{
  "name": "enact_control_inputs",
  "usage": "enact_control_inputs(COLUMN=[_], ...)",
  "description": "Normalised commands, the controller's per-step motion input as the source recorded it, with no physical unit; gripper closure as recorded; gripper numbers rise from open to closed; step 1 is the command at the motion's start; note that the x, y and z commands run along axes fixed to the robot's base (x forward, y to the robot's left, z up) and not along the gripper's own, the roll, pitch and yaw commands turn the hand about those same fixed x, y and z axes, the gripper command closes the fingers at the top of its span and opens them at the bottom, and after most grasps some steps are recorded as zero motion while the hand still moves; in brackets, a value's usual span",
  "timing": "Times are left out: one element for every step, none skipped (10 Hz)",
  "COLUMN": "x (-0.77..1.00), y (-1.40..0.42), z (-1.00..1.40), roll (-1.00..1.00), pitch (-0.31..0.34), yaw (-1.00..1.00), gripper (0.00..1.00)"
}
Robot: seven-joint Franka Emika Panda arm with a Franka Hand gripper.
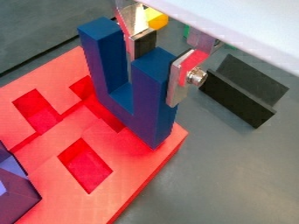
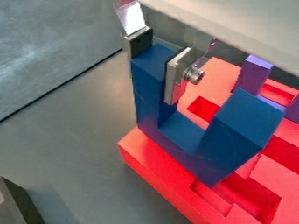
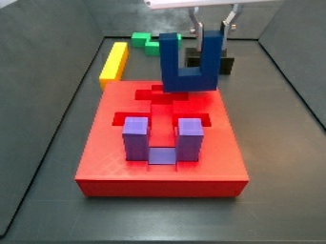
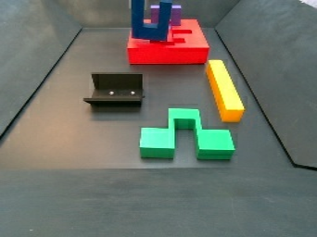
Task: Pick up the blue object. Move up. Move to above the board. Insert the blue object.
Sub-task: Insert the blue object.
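I see the purple block [image 3: 163, 140] standing prongs-up on the board [image 3: 102, 162], at the end nearer this side camera. The yellow bar [image 4: 224, 88] lies flat on the floor near a board corner, and I see a gap between them. The green block [image 4: 183, 136] sits flat past the bar's other end, close but apart. The fixture [image 4: 115, 91] stands alone, across the floor from the bar.

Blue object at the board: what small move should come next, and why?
Probably a small sideways shift, to line it up over the recess. The gripper is shut on one prong of the blue object, which stands upright with its base at the far end of the board, opposite the purple block. It is not yet seated in a recess, so keep the grip until it is.
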Motion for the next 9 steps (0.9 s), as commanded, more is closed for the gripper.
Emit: enact_control_inputs(x=[-0.33,-0.46,-0.59,-0.65,0.00,-0.04,0.11,0.27,0.00], y=[0.00,-0.08,-0.13,-0.21,-0.19,-0.12,-0.07,0.00,0.00], z=[0.06,0.23,0.39,0.38,0.00,-0.18,-0.27,-0.27,-0.18], roll=[0.11,0.19,0.25,0.27,0.20,0.24,0.26,0.23,0.22], pitch=[-0.019,0.000,0.000,-0.044,0.000,0.000,0.006,0.041,0.026], yaw=[0.17,0.23,0.28,0.31,0.01,0.00,-0.09,-0.21,-0.09], gripper=[1.00,1.00,1.00,1.00,1.00,1.00,1.00,1.00,1.00])
